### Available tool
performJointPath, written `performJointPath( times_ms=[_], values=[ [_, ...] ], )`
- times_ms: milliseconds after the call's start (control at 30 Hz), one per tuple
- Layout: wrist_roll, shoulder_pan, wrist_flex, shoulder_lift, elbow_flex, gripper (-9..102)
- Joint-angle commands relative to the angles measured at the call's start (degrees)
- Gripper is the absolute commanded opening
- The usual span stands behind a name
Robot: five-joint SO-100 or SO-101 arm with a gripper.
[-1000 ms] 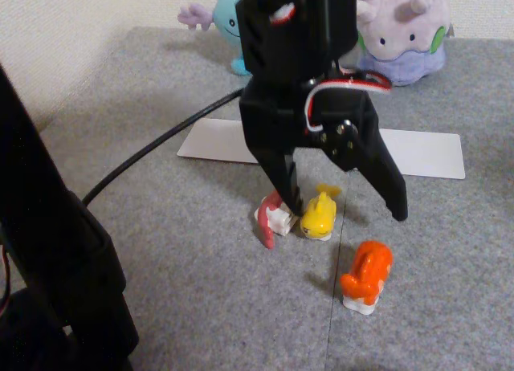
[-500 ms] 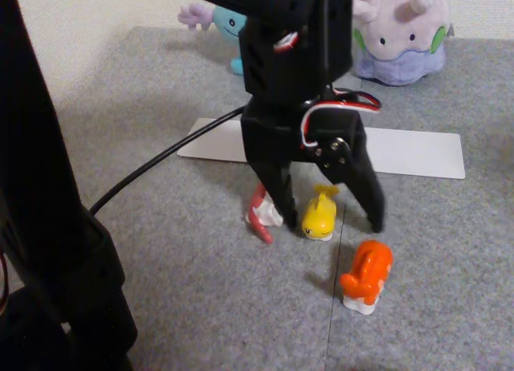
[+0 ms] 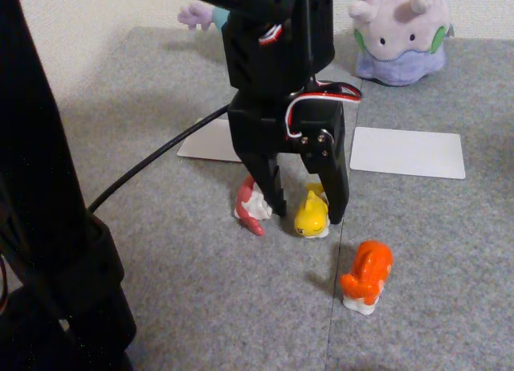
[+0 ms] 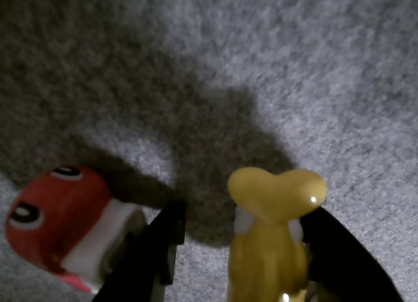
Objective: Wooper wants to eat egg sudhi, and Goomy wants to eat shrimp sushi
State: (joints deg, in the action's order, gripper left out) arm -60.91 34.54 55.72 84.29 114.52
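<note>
Fingers (image 3: pixel 308 216) straddling egg sudhi (image 3: pixel 311 218), grey carpet (image 3: pixel 201 267)

Grey carpet (image 3: pixel 201 283) covers most of the fixed view, short pile, with a thin seam running down the lower centre-right. Cream wall (image 3: pixel 96 34) fills the upper left and top edge. Light is soft and even; dark shadow falls on the carpet in the wrist view's upper left.

Glossy plastic egg sudhi (image 4: pixel 271 250); rough, probably felt mat (image 3: pixel 201 291).
</note>
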Motion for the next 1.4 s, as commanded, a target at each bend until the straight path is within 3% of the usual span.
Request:
performJointPath(
  times_ms=[0,167,467,1067,1367],
  values=[
    [0.44,1.05,0.70,-0.18,0.09,20],
    [0.62,2.29,0.79,-0.18,0.09,19],
    [0.70,3.25,0.88,-0.18,0.09,4],
    [-7.65,0.09,4.22,7.38,-5.10,3],
    [-12.04,-8.88,5.10,17.58,-9.84,3]
  ],
)
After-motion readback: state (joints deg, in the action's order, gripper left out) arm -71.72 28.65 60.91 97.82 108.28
